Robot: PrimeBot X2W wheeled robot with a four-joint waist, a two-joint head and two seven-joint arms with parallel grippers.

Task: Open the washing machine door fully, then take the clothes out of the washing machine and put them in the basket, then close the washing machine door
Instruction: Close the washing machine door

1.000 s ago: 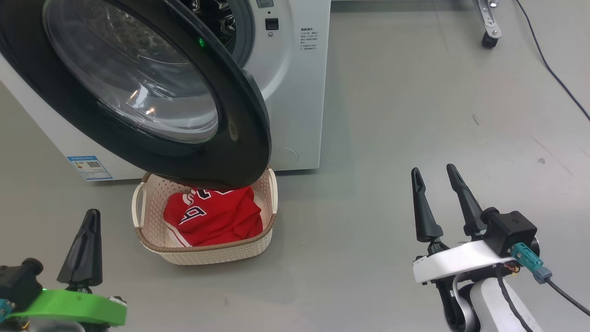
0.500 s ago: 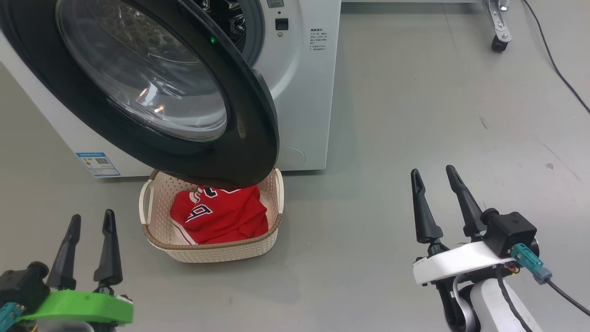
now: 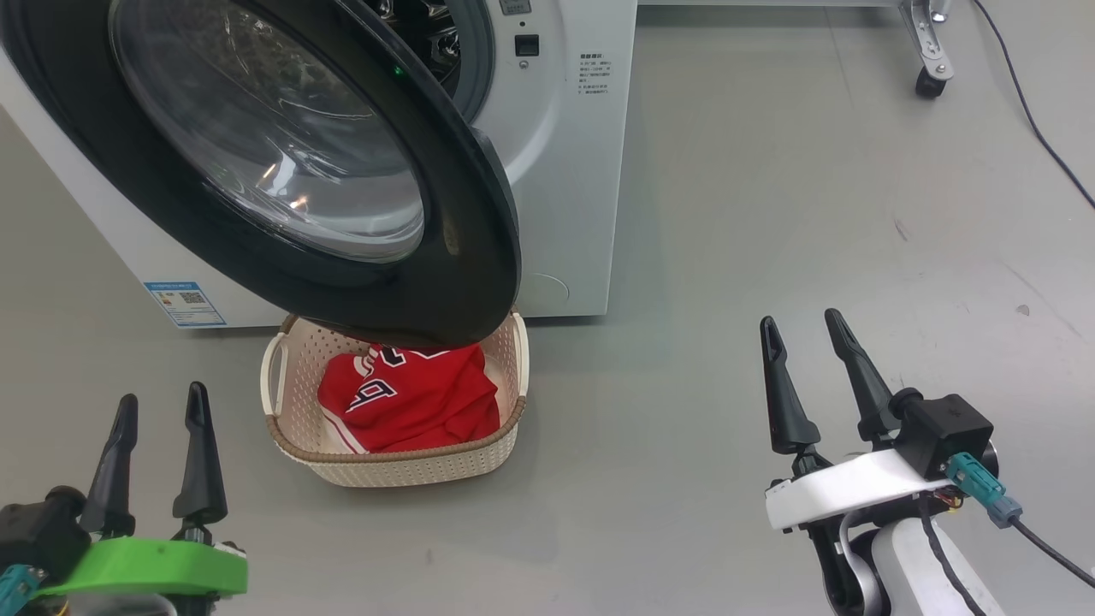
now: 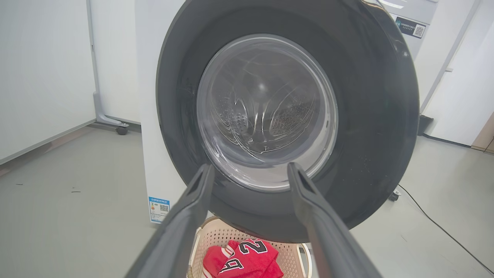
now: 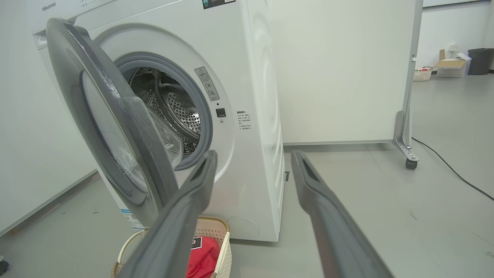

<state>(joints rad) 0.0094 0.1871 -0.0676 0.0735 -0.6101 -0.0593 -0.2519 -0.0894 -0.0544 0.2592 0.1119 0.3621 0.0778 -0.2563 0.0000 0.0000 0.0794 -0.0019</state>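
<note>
The cream perforated plastic basket (image 3: 395,457) holding the red numbered jersey (image 3: 419,406) sits just ahead of the open, empty left pincer (image 3: 162,393), beneath the black-rimmed round door (image 3: 466,257). The right pincer (image 3: 800,317), also open and empty, stands well apart.

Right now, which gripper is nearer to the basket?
Left. The left gripper is close beside the basket, on its left; the right gripper is much farther away, on its right.

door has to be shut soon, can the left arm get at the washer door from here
Probably yes: the open left tool points straight at the washing machine door, with nothing between them. The basket sits under its lower edge.
</note>
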